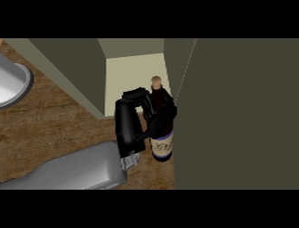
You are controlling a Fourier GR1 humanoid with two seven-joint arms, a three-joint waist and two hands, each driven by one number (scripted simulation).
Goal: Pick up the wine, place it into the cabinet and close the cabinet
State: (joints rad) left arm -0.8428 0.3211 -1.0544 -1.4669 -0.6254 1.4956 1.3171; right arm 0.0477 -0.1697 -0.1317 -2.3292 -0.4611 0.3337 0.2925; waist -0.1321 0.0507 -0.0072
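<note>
Your left hand [134, 119] is curled round the wine bottle [161, 144], fingers wrapped on its neck and shoulder. Bottle stands near frame centre, cork at 12 o'clock, just at the open cabinet [132, 67] mouth. Cabinet door [244, 111] at 3 o'clock. Grey cylinder [1, 80] at 10 o'clock on the counter [40, 133].
</note>
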